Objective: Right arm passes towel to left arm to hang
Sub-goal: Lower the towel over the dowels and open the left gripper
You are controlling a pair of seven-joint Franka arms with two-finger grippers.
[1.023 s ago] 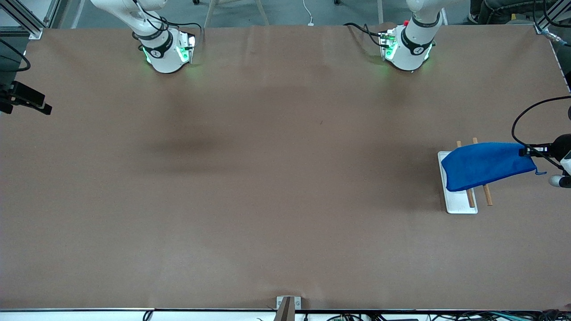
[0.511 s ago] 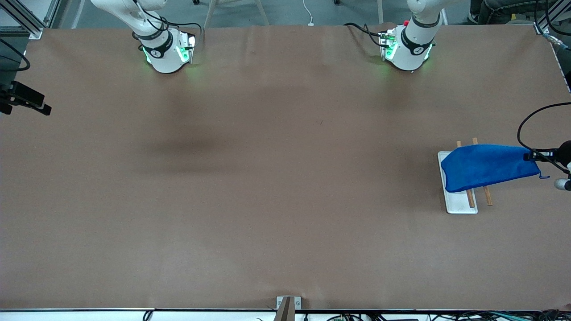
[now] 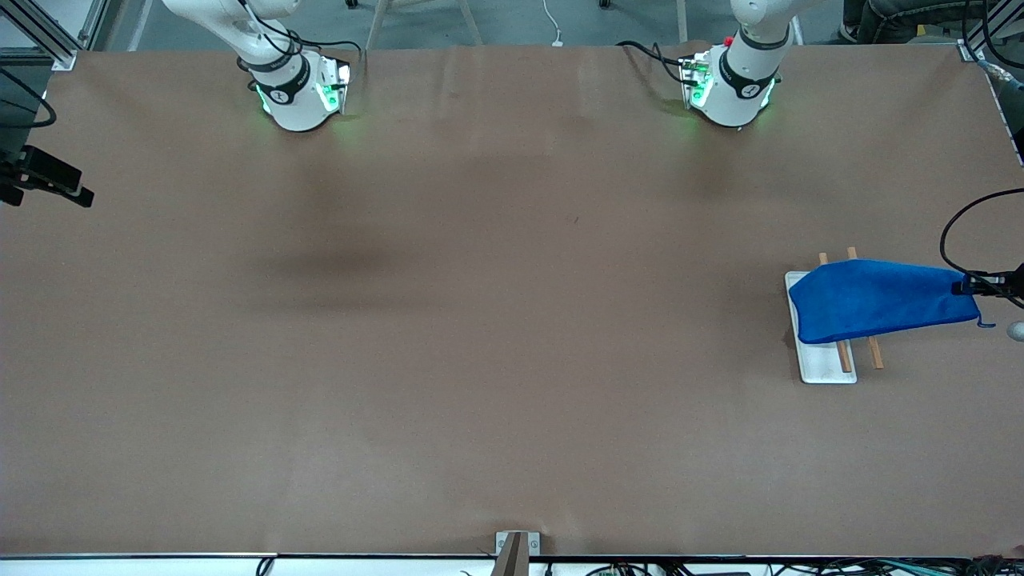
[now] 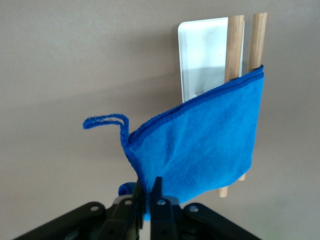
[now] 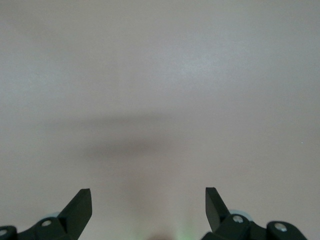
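1. Your left gripper is pinching one corner of the towel, fingers closed tight on the fabric beside the loop thread. It is hovering over the table's edge at the left arm's end.
2. The towel is draping over the two wooden rods of the rack, whose white base is sitting on the table. One end is hanging on the rods while the held corner is stretching away from them.
3. If you are pulling outward, you are risking dragging the cloth off the rods, since only a short fold seems to be lying over them.
4. You are also risking tipping the light-looking rack if the fabric is snagging on a rod.
5. Your right gripper is waiting with fingers spread wide, holding nothing, over bare table.
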